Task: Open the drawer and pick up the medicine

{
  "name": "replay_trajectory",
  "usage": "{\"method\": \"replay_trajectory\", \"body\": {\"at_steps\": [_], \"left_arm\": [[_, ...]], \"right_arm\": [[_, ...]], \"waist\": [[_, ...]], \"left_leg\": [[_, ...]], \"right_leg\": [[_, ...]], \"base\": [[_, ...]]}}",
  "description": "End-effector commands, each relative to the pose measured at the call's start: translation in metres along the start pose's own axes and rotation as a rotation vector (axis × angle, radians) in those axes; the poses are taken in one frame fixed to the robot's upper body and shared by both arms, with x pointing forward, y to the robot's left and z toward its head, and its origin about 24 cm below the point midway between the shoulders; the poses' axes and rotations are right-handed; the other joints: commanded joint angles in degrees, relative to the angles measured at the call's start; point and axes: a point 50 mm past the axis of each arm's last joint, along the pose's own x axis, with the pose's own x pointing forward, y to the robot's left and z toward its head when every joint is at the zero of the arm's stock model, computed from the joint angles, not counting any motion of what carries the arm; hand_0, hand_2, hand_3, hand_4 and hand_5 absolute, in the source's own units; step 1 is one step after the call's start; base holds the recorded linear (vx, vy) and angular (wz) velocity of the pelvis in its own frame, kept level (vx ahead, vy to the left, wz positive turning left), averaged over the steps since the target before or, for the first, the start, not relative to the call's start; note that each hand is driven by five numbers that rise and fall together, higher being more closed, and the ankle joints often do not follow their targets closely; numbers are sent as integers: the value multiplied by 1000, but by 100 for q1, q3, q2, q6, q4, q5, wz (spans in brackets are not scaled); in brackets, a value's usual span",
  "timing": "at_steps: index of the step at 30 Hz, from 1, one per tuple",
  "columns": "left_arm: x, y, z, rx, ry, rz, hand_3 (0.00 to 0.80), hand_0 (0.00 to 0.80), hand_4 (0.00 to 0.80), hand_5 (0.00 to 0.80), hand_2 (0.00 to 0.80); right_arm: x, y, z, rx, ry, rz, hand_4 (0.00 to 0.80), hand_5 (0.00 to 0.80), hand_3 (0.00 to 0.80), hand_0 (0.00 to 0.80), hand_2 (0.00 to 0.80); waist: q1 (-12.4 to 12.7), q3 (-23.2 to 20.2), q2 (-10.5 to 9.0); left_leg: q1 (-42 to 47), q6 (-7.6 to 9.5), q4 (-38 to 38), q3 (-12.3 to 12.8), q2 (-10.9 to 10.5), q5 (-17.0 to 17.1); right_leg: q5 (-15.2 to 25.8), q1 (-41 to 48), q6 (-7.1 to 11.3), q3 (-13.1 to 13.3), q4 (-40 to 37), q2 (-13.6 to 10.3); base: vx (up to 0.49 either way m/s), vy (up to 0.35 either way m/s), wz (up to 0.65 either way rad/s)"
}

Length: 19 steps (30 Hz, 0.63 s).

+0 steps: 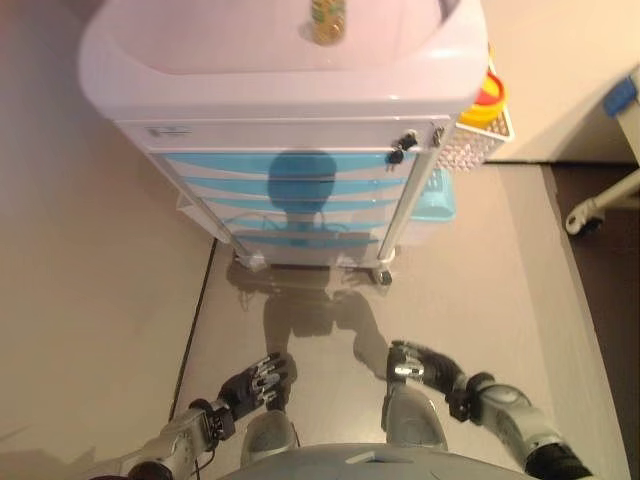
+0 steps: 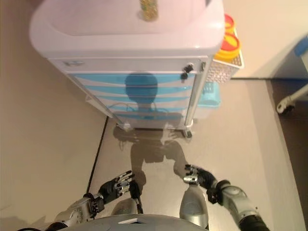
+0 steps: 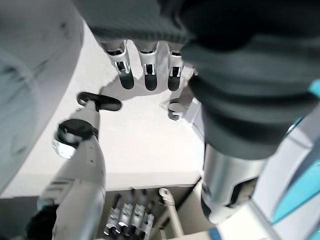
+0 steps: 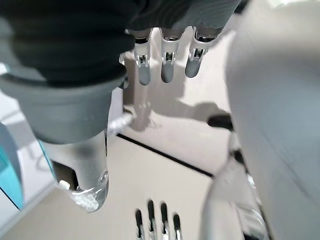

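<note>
A white medical cart (image 1: 290, 130) stands ahead of me with several light blue drawers (image 1: 290, 190), all shut. A key sits in a lock (image 1: 400, 148) at the upper right of its front. A small yellowish bottle (image 1: 326, 22) stands on the cart's white top. No medicine from inside a drawer shows. My left hand (image 1: 258, 382) hangs low, well short of the cart, with relaxed fingers (image 3: 146, 75) that hold nothing. My right hand (image 1: 420, 365) hangs low on the other side, with straight fingers (image 4: 165, 67), also empty.
A mesh side basket (image 1: 470, 145) on the cart's right holds a yellow and red container (image 1: 487, 100). A light blue bin (image 1: 435, 195) sits below it. A wheeled stand leg (image 1: 590, 212) shows at the far right. A dark seam (image 1: 195, 320) runs along the floor.
</note>
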Motion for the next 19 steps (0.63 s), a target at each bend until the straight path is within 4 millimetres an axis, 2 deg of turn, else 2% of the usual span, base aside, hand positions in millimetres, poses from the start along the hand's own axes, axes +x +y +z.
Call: {"method": "replay_trajectory", "body": {"at_steps": [1, 8, 19], "left_arm": [[-7, 4, 0, -28, -18, -5, 0, 0, 0, 0, 0], [-5, 4, -15, -79, -16, 14, 0, 0, 0, 0, 0], [2, 0, -13, -98, -83, -2, 0, 0, 0, 0, 0]], "right_arm": [[11, 19, -3, 34, -10, 82, 0, 0, 0, 0, 0], [24, 31, -20, 126, 17, 111, 0, 0, 0, 0, 0], [31, 33, -28, 165, 24, 104, 0, 0, 0, 0, 0]], "waist": [[193, -176, -344], [382, -433, -376], [463, -583, -426]], "left_leg": [[-70, 310, 289, -131, -285, -147], [167, 343, 155, -164, -343, -203], [285, 412, 147, -157, -397, -281]], "right_leg": [[-73, 381, 131, -182, 26, -198], [-6, 734, 211, -373, -227, -249], [109, 833, 283, -452, -330, -312]], "base": [[47, 33, 17], [28, 31, 16], [0, 2, 0]]}}
